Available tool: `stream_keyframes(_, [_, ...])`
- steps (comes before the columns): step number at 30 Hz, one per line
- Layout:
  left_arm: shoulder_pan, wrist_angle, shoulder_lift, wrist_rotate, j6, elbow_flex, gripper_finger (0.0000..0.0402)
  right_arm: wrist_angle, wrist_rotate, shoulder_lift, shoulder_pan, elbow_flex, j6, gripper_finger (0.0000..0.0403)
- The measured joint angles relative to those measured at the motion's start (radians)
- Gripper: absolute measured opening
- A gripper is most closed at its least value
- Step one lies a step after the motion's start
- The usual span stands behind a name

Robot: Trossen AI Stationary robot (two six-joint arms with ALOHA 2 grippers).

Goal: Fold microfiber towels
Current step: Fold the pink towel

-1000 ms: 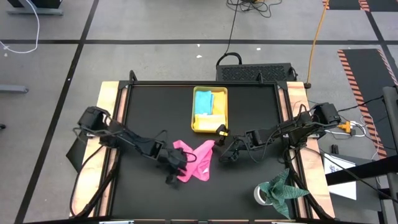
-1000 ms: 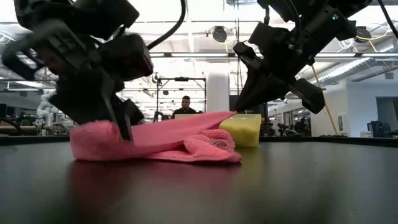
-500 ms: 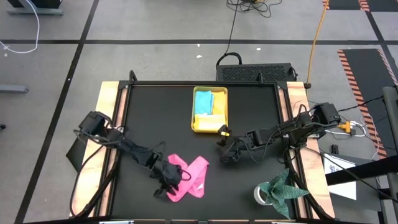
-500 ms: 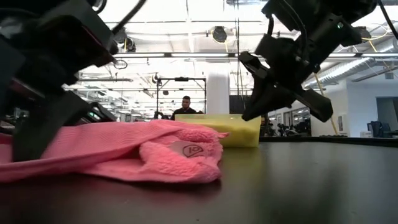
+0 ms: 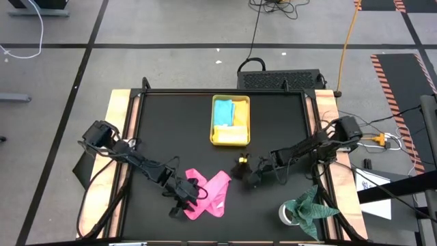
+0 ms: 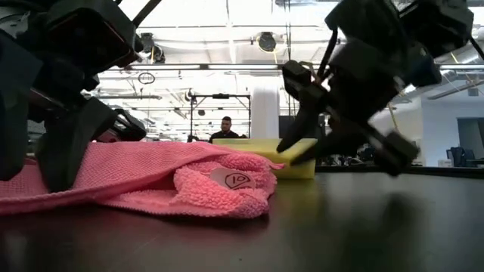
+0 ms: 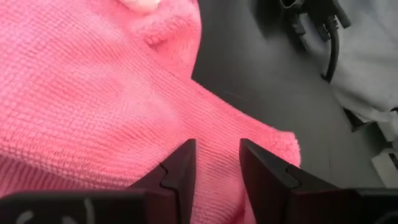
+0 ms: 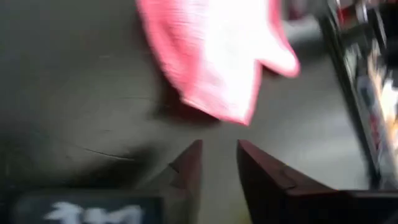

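Note:
The pink towel lies bunched on the black table near its front edge, with a folded lump and white label at its right end. My left gripper is at the towel's left part, shut on it. My right gripper hovers to the towel's right, low over the table. Its fingers are open with nothing between them, and the towel's nearest corner lies just ahead of them. A light blue towel lies in the yellow tray. My left gripper has the pink towel's cloth between its two fingers, close to the towel's left edge. The fingers come slanting down from the table's left. The towel rests slack on the table; I cannot tell whether they hold one layer or several.
The yellow tray stands at the table's far middle. A green-leaved plant in a white pot sits at the near right corner. Bare black tabletop lies left of the tray and between the grippers.
My left gripper has drawn the pink towel toward the table's near left. The towel's right corner, first held up at my right gripper, has come away from it and dropped onto the table. My right gripper has then sunk and tipped down toward the table.

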Motion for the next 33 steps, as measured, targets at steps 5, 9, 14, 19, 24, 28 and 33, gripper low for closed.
stream_keyframes(5, [0.004,0.003,0.001,-0.003,0.000,0.000,0.0124,0.193,0.029,0.107,0.032,0.004,-0.234,0.0155])
stream_keyframes(9, [0.005,-0.007,0.001,-0.017,0.001,0.000,0.0124,0.292,0.027,0.149,0.046,0.011,-0.370,0.0175])
stream_keyframes(14, [0.005,-0.009,0.001,-0.027,0.002,0.000,0.0124,0.231,0.035,0.150,0.039,0.023,-0.421,0.0165])
stream_keyframes(19, [0.005,-0.016,0.001,-0.027,0.005,0.000,0.0124,0.173,0.187,0.151,0.039,0.023,-0.457,0.0148])
stream_keyframes(24, [0.012,-0.011,0.001,-0.027,0.003,0.000,0.0124,-0.004,0.223,0.116,0.045,0.059,-0.400,0.0135])
stream_keyframes(28, [0.027,0.031,0.001,-0.027,-0.003,0.000,0.0124,-0.191,0.094,0.065,0.034,0.098,-0.257,0.0133])
stream_keyframes(33, [0.037,0.044,0.001,-0.026,0.018,0.001,0.0124,-0.182,0.015,0.055,0.024,0.098,-0.204,0.0142])
